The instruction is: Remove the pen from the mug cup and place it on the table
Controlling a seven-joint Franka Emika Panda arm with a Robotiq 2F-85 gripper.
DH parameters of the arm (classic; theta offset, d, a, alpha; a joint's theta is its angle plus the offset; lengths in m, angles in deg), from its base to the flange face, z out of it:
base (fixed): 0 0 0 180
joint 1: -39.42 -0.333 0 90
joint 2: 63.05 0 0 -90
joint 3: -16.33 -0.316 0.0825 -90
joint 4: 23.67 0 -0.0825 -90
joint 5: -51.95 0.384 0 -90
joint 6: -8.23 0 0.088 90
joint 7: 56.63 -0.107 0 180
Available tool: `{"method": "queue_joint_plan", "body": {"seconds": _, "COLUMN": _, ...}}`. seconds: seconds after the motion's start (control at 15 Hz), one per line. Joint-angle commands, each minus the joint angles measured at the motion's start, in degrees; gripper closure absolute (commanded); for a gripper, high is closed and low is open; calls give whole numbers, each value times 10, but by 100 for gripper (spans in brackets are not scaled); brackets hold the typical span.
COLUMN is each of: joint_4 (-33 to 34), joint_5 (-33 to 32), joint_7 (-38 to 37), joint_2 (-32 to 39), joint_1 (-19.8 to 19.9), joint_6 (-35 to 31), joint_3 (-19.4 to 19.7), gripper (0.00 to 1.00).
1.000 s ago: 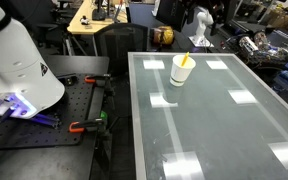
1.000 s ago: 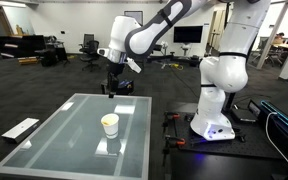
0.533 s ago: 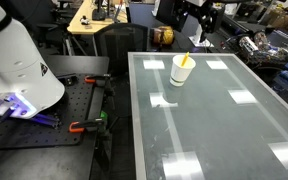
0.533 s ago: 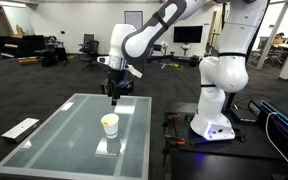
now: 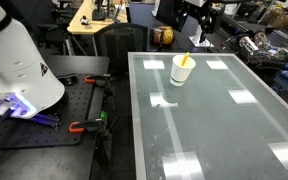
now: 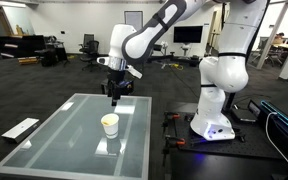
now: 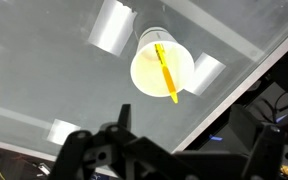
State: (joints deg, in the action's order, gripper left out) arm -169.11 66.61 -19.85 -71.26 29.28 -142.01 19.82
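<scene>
While the gripper [image 6: 114,98] is hanging above the mug cup [image 6: 109,125], its jaws are showing too dark to tell whether they are open or closed. The wrist view is looking straight down on the pen [image 7: 166,72] leaning inside the cup on the table [image 6: 64,135]. A mark on the robot base [image 5: 29,70] is showing too small to read.

Open lab: office chairs [image 6: 88,46], monitor [image 6: 188,34], cluttered workbenches [image 5: 94,15].

bright ceiling lights glare off the table [image 5: 214,120]; wrist view's tool blurred.
</scene>
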Motion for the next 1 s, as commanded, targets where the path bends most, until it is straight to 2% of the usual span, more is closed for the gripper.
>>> {"method": "queue_joint_plan", "body": {"seconds": 0.0, "joint_4": -3, "joint_5": -18, "joint_7": 13, "joint_2": 14, "joint_1": 8, "joint_6": -29, "joint_3": -15, "gripper": 0}}
{"method": "queue_joint_plan", "body": {"seconds": 0.4, "joint_4": 1, "joint_5": -15, "joint_7": 46, "joint_2": 43, "joint_1": 8, "joint_6": -52, "joint_3": -26, "gripper": 0}}
{"method": "queue_joint_plan", "body": {"seconds": 0.73, "joint_4": 6, "joint_5": -8, "joint_7": 84, "joint_2": 67, "joint_1": 13, "joint_6": -64, "joint_3": -36, "gripper": 48}}
{"method": "queue_joint_plan", "body": {"seconds": 0.8, "joint_4": 8, "joint_5": -6, "joint_7": 92, "joint_2": 73, "joint_1": 14, "joint_6": -67, "joint_3": -38, "gripper": 46}}
{"method": "queue_joint_plan", "body": {"seconds": 0.93, "joint_4": 13, "joint_5": -3, "joint_7": 100, "joint_2": 83, "joint_1": 17, "joint_6": -73, "joint_3": -43, "gripper": 49}}
